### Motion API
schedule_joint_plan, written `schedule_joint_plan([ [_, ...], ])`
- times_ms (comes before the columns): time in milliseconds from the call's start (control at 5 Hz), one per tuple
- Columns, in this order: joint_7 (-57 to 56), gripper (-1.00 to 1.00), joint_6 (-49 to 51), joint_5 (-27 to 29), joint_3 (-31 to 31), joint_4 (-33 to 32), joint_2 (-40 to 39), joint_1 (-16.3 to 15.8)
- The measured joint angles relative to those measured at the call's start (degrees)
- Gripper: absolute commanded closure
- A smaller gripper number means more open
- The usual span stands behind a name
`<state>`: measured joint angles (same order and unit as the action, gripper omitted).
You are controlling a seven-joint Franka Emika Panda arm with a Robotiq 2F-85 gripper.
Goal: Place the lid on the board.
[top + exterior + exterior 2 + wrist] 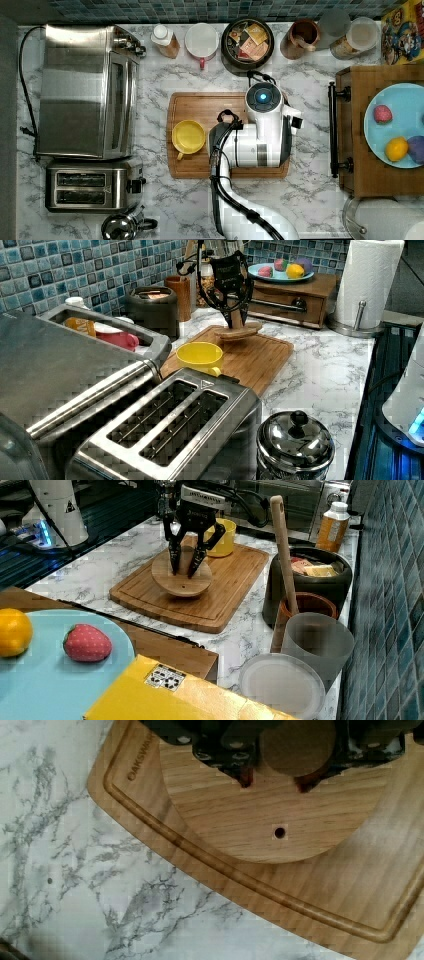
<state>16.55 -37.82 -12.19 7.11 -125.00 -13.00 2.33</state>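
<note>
the board [220,597] is light-brown wood with a fine straight grain and a smooth, matt face. the round lid [181,580] is paler wood, matt too, with its grain plain in the wrist view. the counter [310,200] looks like white marble with grey veins, smooth and faintly glossy. the toaster [170,425] and the oven [85,90] are brushed metal with a dull shine; the small pot lid [295,437] is polished, mirror-bright metal. the yellow cup [188,136] looks like smooth plastic with a soft sheen. the wall tiles [50,265] are glossy blue. the tray [360,165] is darker wood, and the paper towel roll [367,280] is white and soft-looking.
</note>
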Motion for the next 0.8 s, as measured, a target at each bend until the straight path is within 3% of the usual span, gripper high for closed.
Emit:
schedule_joint_plan([
  [800,2.21,0.95,1.73,-0.69,2.37,0.0,0.29,0.01],
])
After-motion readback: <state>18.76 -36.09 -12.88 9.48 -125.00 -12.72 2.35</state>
